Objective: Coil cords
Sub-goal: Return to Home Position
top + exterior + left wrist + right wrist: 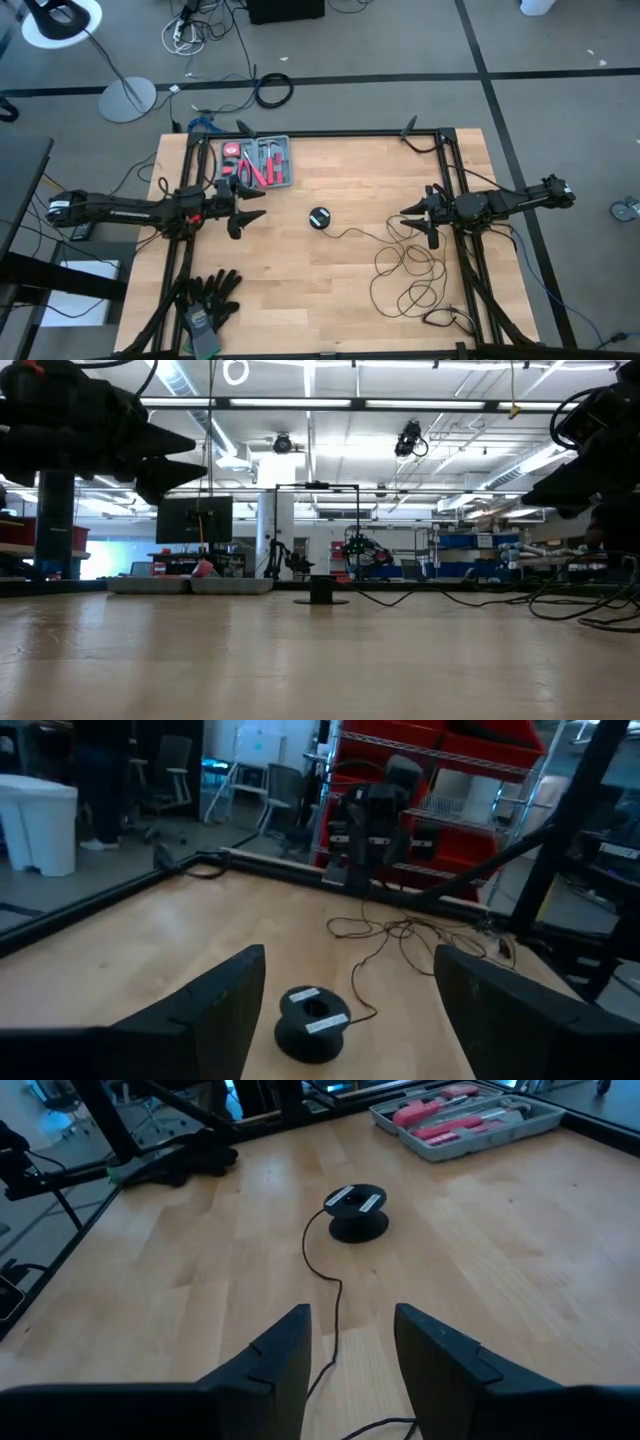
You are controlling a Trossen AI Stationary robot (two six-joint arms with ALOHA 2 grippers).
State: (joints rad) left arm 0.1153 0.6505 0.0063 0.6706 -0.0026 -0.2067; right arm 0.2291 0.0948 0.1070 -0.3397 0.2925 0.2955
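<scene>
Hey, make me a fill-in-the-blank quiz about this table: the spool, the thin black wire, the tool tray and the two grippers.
1. The left gripper and the right gripper are both open and hold ____.
2. The spool stands ____ the two grippers.
3. The black wire lies in loose loops on the ____ gripper's side.
4. The tray holds tools with ____ handles.

Missing words: nothing; between; right; red.

— Where does the wire (405,268) lie?
— Uncoiled, in loose thin black loops on the counter's (300,295) right side. One strand runs to its round black disc (319,218), mid-counter.
</scene>
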